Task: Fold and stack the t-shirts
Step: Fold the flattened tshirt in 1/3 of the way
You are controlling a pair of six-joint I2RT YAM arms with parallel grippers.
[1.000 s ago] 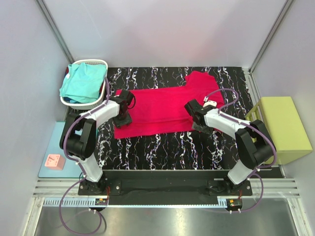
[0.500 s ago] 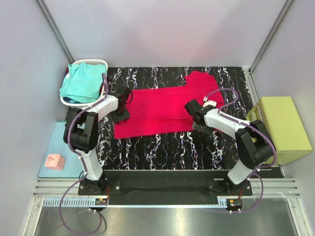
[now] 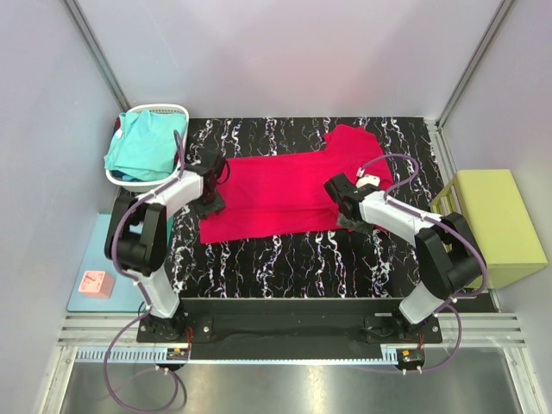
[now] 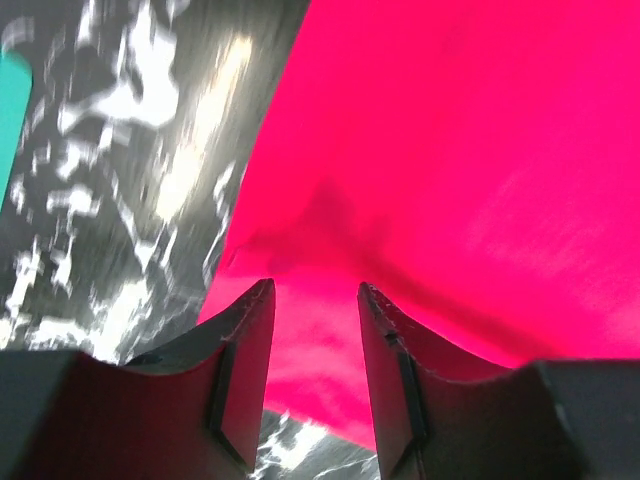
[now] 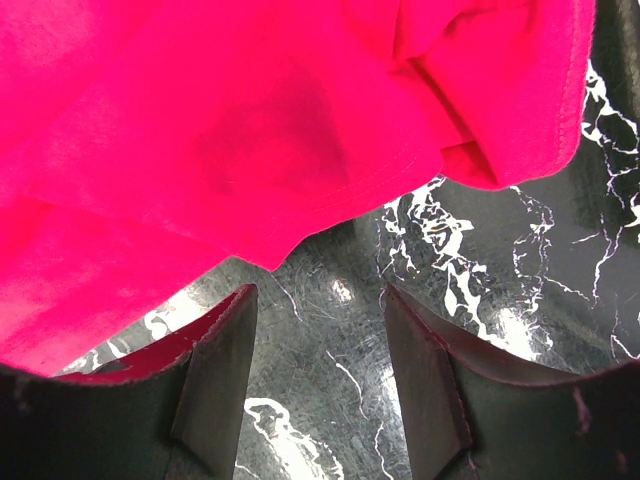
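Note:
A crimson-red t-shirt [image 3: 280,190] lies spread flat on the black marbled table [image 3: 285,259]. My left gripper [image 3: 210,200] stands open low over the shirt's left edge. In the left wrist view the red cloth [image 4: 450,150] fills the space ahead of and under the left gripper [image 4: 315,300], with nothing pinched. My right gripper [image 3: 341,205] stands open at the shirt's right edge. In the right wrist view it [image 5: 320,305] hangs over bare table just short of the hem [image 5: 300,150]. A turquoise t-shirt [image 3: 142,147] lies bunched in a basket.
The white basket [image 3: 183,112] stands at the table's back left corner. A yellow-green block [image 3: 496,224] sits off the table's right side. A light-blue mat [image 3: 86,259] with a pink cube [image 3: 95,283] lies to the left of the arms.
My left gripper has shifted a little left and back along the red shirt's left edge. The right gripper has hardly moved.

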